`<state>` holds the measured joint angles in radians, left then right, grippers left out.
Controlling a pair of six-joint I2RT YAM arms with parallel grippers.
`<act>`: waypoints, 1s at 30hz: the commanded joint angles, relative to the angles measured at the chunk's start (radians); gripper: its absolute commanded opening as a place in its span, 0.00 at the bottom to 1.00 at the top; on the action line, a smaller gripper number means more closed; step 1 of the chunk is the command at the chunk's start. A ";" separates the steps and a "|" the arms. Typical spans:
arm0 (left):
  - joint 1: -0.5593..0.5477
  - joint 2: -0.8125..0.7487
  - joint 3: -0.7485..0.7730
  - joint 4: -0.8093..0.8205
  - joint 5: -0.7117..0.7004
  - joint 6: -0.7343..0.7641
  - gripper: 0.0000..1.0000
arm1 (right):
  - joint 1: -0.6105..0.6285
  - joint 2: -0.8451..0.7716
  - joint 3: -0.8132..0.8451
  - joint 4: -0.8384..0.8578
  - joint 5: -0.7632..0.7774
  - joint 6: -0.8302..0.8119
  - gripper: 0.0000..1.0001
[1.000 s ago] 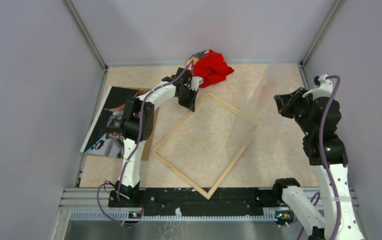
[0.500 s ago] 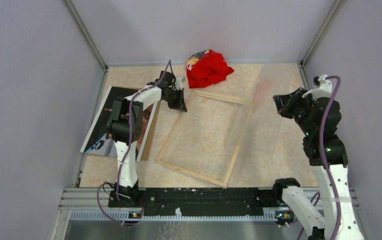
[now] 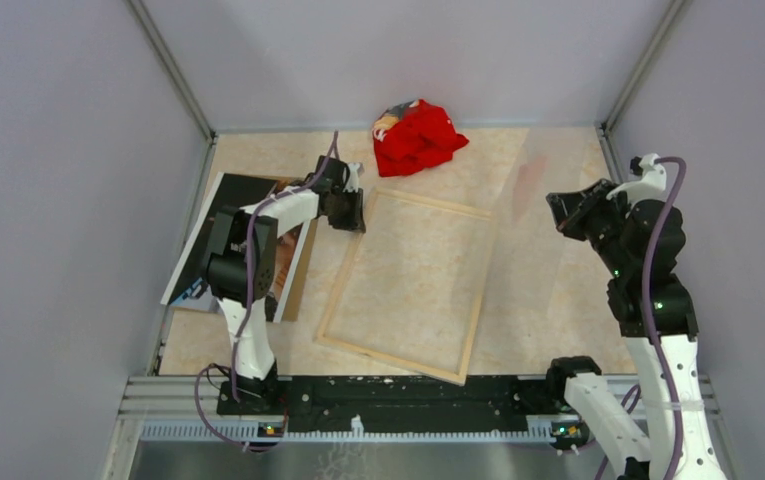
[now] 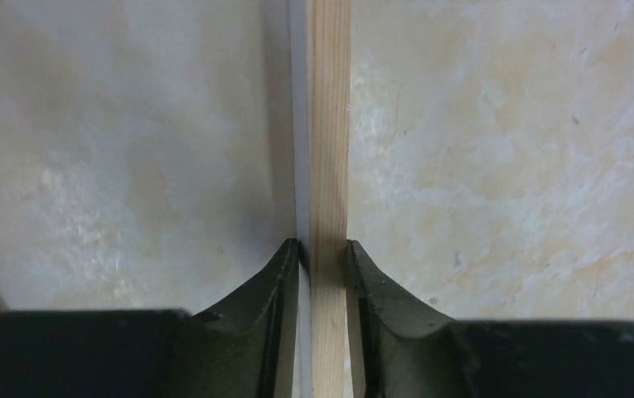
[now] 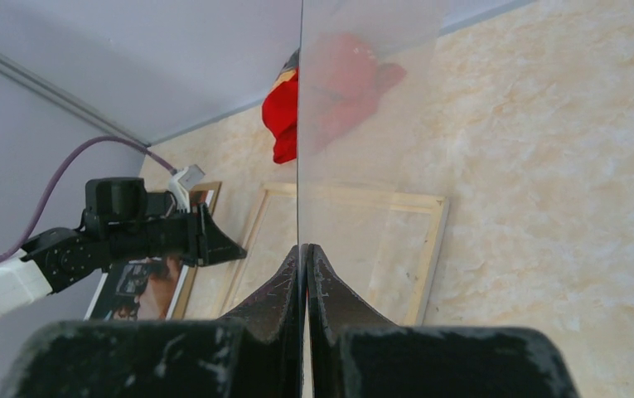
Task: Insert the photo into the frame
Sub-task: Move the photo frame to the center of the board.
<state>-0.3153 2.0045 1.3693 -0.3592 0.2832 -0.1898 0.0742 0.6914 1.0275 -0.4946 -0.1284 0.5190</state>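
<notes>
The frame (image 3: 477, 290) lies flat mid-table, pale wood back up, with no pane in it. My left gripper (image 3: 353, 213) is at its far left corner. In the left wrist view its jaws (image 4: 323, 245) stand slightly parted astride the wooden rail (image 4: 330, 124), open. My right gripper (image 3: 558, 212) is shut on the clear pane (image 3: 528, 180) and holds it upright on edge at the right. The right wrist view has that pane (image 5: 363, 124) rising from the shut jaws (image 5: 304, 247). The photo (image 3: 223, 240), dark with orange-brown patches, lies at the left wall.
A crumpled red cloth (image 3: 416, 135) sits at the back centre, just beyond the frame. A brown backing board (image 3: 296, 270) lies under the photo at the left. Grey walls close in both sides and the back.
My left gripper dragged the frame's far corner leftward, turning the frame from a diamond to nearly square with the table. Its jaws have since parted a little. The right arm stayed still.
</notes>
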 commanded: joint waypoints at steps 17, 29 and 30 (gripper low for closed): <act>0.008 -0.299 -0.078 -0.153 0.202 0.727 0.81 | -0.005 -0.006 0.034 0.060 -0.082 0.053 0.00; -0.014 -0.591 -0.433 -0.323 0.301 2.088 0.98 | -0.005 0.004 0.046 0.051 -0.113 0.071 0.00; -0.025 -0.580 -0.435 -0.340 0.285 2.130 0.98 | -0.006 0.004 0.046 0.050 -0.114 0.074 0.00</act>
<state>-0.3084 1.4200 0.9646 -0.6125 0.5335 1.4734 0.0742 0.7071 1.0153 -0.4889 -0.2218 0.5701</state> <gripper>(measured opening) 0.983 0.005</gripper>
